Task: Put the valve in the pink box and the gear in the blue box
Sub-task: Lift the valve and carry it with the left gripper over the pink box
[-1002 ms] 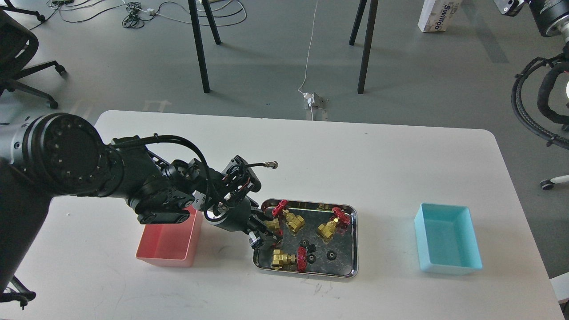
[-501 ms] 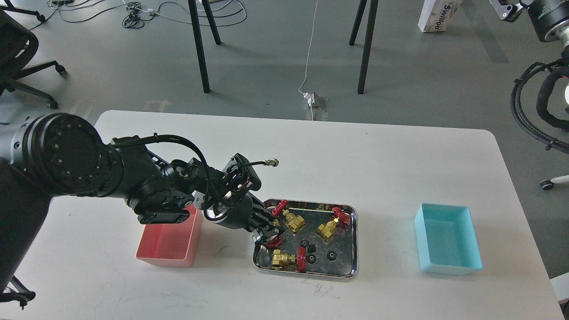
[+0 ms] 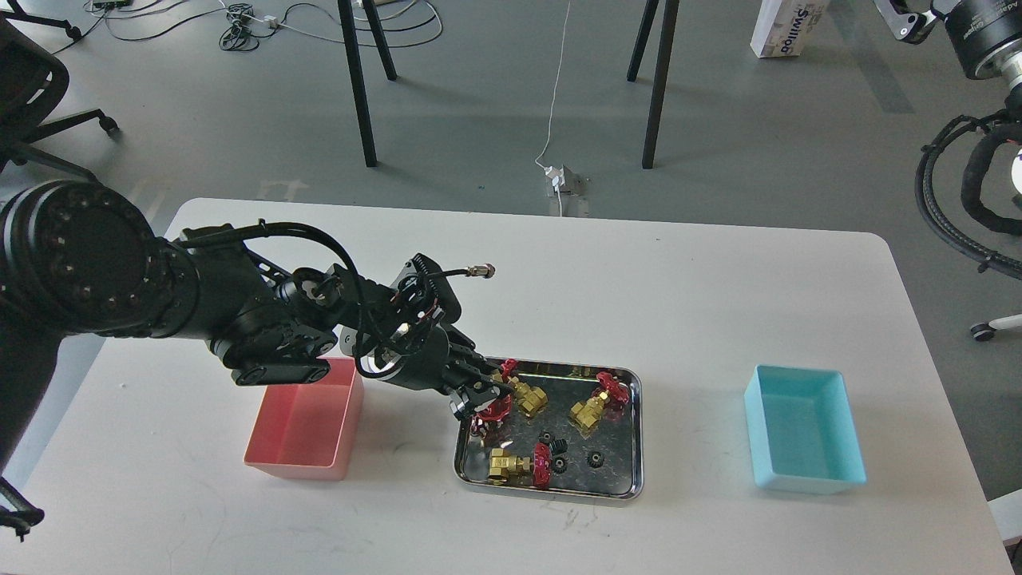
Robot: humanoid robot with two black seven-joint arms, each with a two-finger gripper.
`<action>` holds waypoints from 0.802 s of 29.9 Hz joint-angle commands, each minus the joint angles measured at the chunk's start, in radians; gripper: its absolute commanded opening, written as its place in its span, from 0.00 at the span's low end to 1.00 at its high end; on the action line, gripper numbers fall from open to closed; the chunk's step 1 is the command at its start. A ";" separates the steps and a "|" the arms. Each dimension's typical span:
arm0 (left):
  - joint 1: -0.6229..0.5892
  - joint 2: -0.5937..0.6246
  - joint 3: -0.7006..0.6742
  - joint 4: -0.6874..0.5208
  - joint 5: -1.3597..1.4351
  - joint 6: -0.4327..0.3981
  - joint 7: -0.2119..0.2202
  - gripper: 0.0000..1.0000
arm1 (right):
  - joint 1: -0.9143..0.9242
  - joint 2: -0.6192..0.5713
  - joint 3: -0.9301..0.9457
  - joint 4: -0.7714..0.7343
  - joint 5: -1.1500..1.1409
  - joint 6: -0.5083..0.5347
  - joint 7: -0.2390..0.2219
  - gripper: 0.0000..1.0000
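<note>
My left gripper (image 3: 479,397) is over the left end of the shiny steel tray (image 3: 551,493). It is shut on a valve (image 3: 493,408); its red handwheel shows under the fingers, lifted a little off the tray floor. Three more brass valves lie in the tray: one (image 3: 528,396) right beside the gripper, one (image 3: 592,406) at the back right, one (image 3: 517,465) at the front. Four black gears (image 3: 595,458) lie in the tray's front middle. The pink box (image 3: 303,427) stands left of the tray, partly under my arm. The blue box (image 3: 802,427) stands at the right. My right arm's end (image 3: 906,20) is cut off at the top right corner.
The white table (image 3: 679,303) has its far edge at the top and a rounded right edge. Chair and table legs, cables and a cardboard box are on the floor beyond. A cable connector (image 3: 479,271) sticks out from my left wrist.
My left gripper closed on a valve at the tray's left end and has risen and drawn back a little to the upper left with it. The other parts have not moved.
</note>
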 commanded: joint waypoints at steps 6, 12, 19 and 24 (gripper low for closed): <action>-0.119 0.184 -0.089 -0.150 0.004 0.001 0.000 0.05 | 0.023 0.037 0.013 -0.001 -0.002 -0.098 0.000 0.99; -0.127 0.385 -0.129 -0.225 0.119 0.001 0.000 0.05 | 0.098 0.090 0.025 -0.009 -0.002 -0.256 -0.003 0.99; -0.125 0.620 -0.143 -0.357 0.236 0.023 0.000 0.05 | 0.138 0.092 0.022 -0.008 0.110 -0.408 -0.104 0.99; -0.113 0.732 -0.142 -0.370 0.305 0.028 0.000 0.05 | 0.132 0.092 0.019 -0.008 0.117 -0.408 -0.109 0.99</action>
